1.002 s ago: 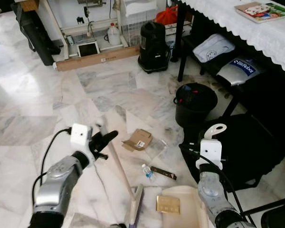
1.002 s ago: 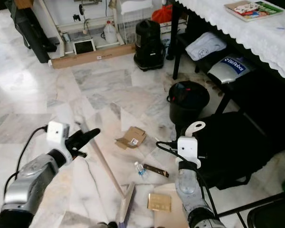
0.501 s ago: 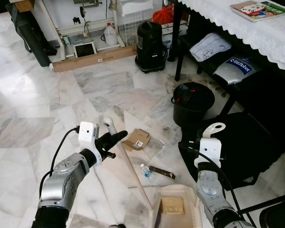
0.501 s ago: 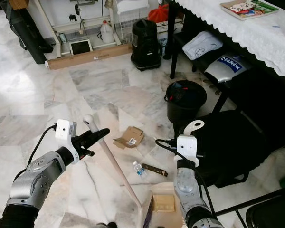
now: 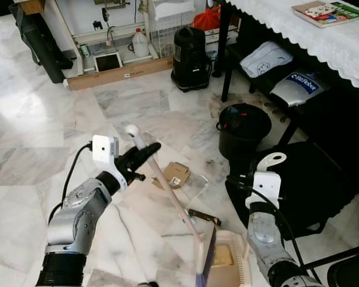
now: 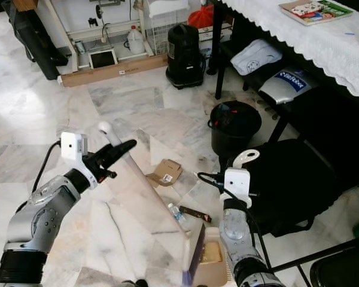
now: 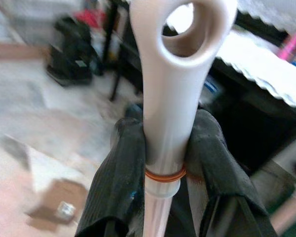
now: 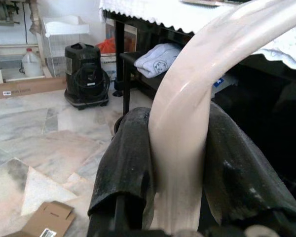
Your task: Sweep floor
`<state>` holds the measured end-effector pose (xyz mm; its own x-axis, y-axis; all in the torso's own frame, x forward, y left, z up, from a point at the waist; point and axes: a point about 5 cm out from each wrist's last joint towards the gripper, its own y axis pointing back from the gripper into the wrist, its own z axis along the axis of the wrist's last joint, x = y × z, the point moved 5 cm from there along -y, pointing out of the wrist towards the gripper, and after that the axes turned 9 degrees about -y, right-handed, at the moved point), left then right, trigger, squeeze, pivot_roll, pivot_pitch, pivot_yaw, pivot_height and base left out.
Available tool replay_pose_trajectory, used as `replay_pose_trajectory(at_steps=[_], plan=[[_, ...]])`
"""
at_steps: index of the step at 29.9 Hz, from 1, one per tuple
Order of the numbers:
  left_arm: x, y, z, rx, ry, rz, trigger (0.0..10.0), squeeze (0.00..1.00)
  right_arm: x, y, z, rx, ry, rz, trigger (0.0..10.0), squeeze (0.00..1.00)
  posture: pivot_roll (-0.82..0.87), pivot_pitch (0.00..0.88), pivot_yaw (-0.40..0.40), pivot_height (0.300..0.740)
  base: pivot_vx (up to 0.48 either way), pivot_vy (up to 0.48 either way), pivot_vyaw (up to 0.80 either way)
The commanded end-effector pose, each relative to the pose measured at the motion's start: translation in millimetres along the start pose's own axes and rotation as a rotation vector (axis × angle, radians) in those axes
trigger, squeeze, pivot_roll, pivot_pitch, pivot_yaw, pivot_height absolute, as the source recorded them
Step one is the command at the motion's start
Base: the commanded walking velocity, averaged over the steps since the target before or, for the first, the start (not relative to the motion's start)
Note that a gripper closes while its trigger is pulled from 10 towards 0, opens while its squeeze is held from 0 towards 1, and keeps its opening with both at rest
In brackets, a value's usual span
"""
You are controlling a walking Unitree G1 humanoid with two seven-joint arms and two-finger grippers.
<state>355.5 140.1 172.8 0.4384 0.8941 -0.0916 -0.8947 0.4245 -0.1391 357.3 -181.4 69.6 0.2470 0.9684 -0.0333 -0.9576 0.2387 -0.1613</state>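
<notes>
1. The left end effector [image 5: 145, 151] is raised over the marble floor [image 5: 42, 131], its black fingers [image 7: 119, 163] pinching the broom handle [image 7: 168, 98] just below the looped tip.
2. The broom [image 5: 167, 197] slants down to the robot's right; its head [image 5: 204, 263] stands at the dustpan's edge.
3. A flattened cardboard piece [image 5: 175, 174] lies on the floor just beyond the broom shaft, with a dark stick-like scrap [image 5: 204, 217] nearby.
4. The cream dustpan [image 5: 230, 266] sits on the floor and holds a yellowish scrap [image 5: 222, 256].
5. The right end effector [image 8: 180, 163] is pressed around the dustpan handle [image 5: 271, 161].
6. A black bucket [image 5: 244, 128] stands beyond, near the table [image 5: 323, 36].
</notes>
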Motion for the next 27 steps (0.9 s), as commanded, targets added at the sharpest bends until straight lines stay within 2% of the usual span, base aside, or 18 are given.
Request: replay_pose_trajectory(at_steps=[1,4,7,11,13,14,18,23,27], plan=[[18.9,1.3,30.6,-0.121,-0.097,0.118,10.0,0.00,0.5,-7.5,15.2,-0.062,-0.022,-0.004,10.0,0.00,0.06,0.098,0.038,0.740,0.000,0.000,0.00],[31.3,5.5,35.3,-0.155,-0.114,0.201,10.0,0.00,-1.5,-7.1,18.3,-0.082,-0.026,-0.016,10.0,0.00,0.06,0.080,0.035,0.740,0.000,0.000,0.00],[42.9,14.1,33.6,-0.149,-0.239,0.286,10.0,0.00,-5.9,-2.5,18.9,-0.090,-0.086,-0.048,10.0,0.00,0.06,0.070,0.032,0.740,0.000,0.000,0.00],[43.2,19.8,23.8,-0.131,-0.342,0.305,10.0,0.00,-8.1,2.4,21.2,-0.112,-0.091,-0.045,10.0,0.00,0.05,0.057,0.033,0.740,0.000,0.000,0.00],[46.1,22.7,19.1,-0.132,-0.304,0.333,10.0,0.00,-14.7,3.7,24.1,-0.127,-0.123,-0.077,10.0,0.00,0.04,0.041,0.035,0.740,0.000,0.000,0.00],[49.7,26.5,18.1,-0.135,-0.332,0.361,10.0,0.00,-21.8,3.1,28.1,-0.140,-0.154,-0.107,10.0,0.00,0.04,0.028,0.036,0.740,0.000,0.000,0.00],[57.2,30.1,17.0,-0.148,-0.369,0.417,10.0,0.00,-29.7,-1.2,34.7,-0.153,-0.195,-0.142,10.0,0.00,0.02,0.008,0.030,0.740,0.000,0.000,0.00],[58.4,30.2,8.2,-0.141,-0.381,0.435,10.0,0.00,-27.7,-8.4,46.2,-0.177,-0.229,-0.136,10.0,0.00,0.02,0.000,0.018,0.740,0.000,0.000,0.00],[55.8,34.2,-8.6,-0.113,-0.369,0.443,10.0,0.00,-22.0,-13.7,56.2,-0.189,-0.274,-0.122,10.0,0.00,0.01,0.000,0.007,0.740,0.000,0.000,0.00]])
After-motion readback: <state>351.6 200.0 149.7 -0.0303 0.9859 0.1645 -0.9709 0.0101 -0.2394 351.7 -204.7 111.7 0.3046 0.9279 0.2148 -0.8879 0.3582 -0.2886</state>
